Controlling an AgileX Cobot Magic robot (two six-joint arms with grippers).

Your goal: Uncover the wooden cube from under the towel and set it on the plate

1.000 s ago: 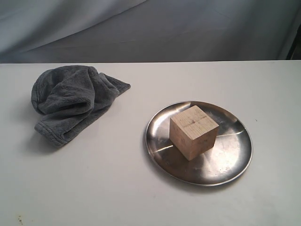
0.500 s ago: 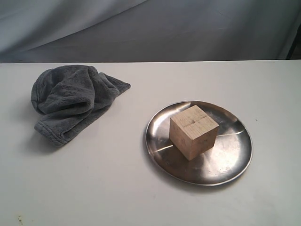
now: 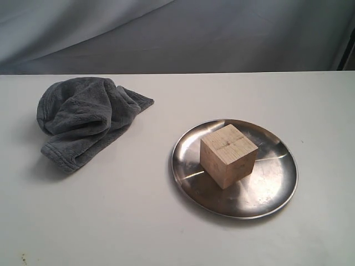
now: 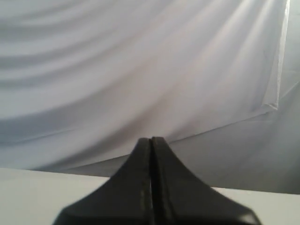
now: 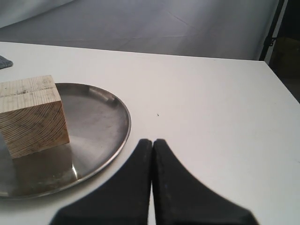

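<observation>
Nothing has moved since the earlier frames: the cube, plate and towel lie exactly as they did a second ago.

A pale wooden cube [image 3: 228, 155] with visible grain sits on a round, shiny steel plate [image 3: 272, 191]. The cube stands a little toward the plate's left and far side, with one corner turned toward the exterior camera. The plate rests on a white counter [image 3: 122, 216], right of centre in the exterior view. A dark grey, fluffy towel [image 3: 86, 119] lies crumpled in a heap on the counter at the far left, well apart from the plate. A grey fabric backdrop [image 3: 222, 33] hangs behind the counter.

In the left wrist view, the left claw [image 4: 151, 140] has its black fingers pressed flat together, gripping nothing, and it faces the backdrop. In the right wrist view, the right claw [image 5: 153, 141] is likewise fully closed and empty. It sits over bare counter near the plate's rim, clear of the cube.
</observation>
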